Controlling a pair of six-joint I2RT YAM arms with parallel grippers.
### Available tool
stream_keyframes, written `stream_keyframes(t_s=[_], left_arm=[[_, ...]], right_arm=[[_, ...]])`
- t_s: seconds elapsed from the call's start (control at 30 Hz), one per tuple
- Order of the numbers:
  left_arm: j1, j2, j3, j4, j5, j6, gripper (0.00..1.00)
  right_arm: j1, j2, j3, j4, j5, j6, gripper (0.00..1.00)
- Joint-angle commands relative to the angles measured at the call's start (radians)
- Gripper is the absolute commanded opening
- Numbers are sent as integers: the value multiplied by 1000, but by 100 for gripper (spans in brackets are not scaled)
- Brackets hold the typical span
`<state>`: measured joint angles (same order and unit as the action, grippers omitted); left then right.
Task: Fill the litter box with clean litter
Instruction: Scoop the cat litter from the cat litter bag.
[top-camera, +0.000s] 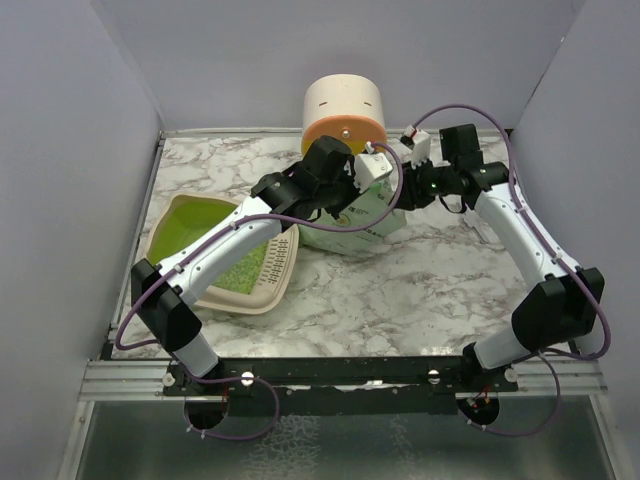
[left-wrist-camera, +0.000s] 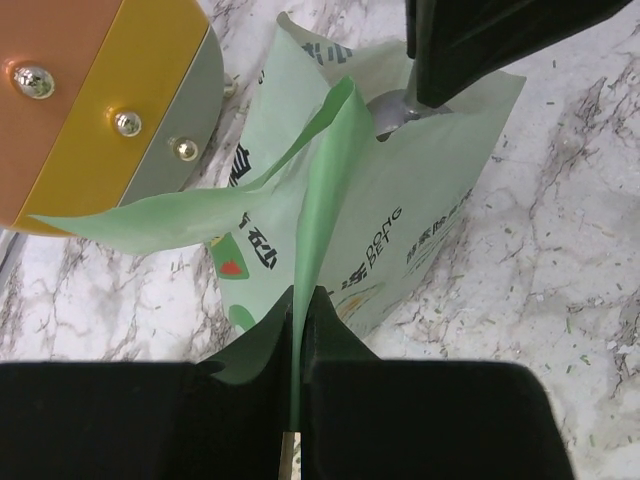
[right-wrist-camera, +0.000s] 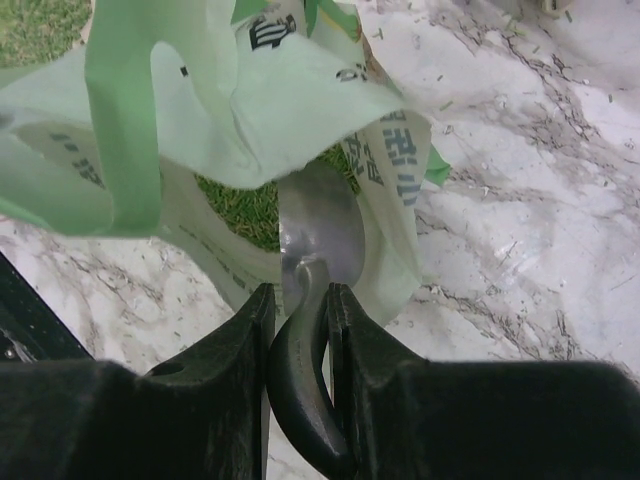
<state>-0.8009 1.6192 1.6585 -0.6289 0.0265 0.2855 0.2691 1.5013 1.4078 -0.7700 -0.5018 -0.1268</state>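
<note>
The litter box (top-camera: 270, 295) is a cream tray with a lime-green inside, lying at the left with greenish granules (top-camera: 240, 265) in its near part. The mint-green litter bag (top-camera: 365, 228) stands open at mid-table. My left gripper (left-wrist-camera: 298, 312) is shut on the bag's upper edge (left-wrist-camera: 320, 180) and holds the mouth open. My right gripper (right-wrist-camera: 300, 325) is shut on the dark handle of a small grey metal scoop (right-wrist-camera: 320, 235), whose bowl is inside the bag mouth above the litter (right-wrist-camera: 245, 215). The two grippers (top-camera: 345, 203) (top-camera: 403, 195) meet over the bag.
A small cream cabinet with coloured drawers stands just behind the bag, close to the left gripper; it shows orange and yellow in the left wrist view (left-wrist-camera: 90, 90). Fine litter grains are scattered on the marble top (left-wrist-camera: 560, 300). Grey walls enclose the table.
</note>
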Motion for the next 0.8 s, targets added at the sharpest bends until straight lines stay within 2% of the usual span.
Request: stream_keyframes(t_s=[0.0, 0.1, 0.3, 0.47, 0.67, 0.77], left_arm=[[-13, -54, 50, 128, 38, -19, 0], [-21, -59, 38, 128, 38, -26, 0], [-30, -65, 19, 139, 40, -34, 0], [-36, -61, 17, 143, 38, -36, 0], [-37, -55, 11, 152, 42, -40, 0], [-40, -54, 12, 152, 43, -42, 0]], right_arm=[[13, 78, 78, -13, -21, 35, 1], [13, 107, 117, -24, -21, 46, 1], [13, 133, 87, -7, -89, 57, 1], [13, 90, 59, 48, -106, 98, 1], [13, 86, 92, 41, -156, 113, 1], [11, 80, 132, 43, -122, 112, 1]])
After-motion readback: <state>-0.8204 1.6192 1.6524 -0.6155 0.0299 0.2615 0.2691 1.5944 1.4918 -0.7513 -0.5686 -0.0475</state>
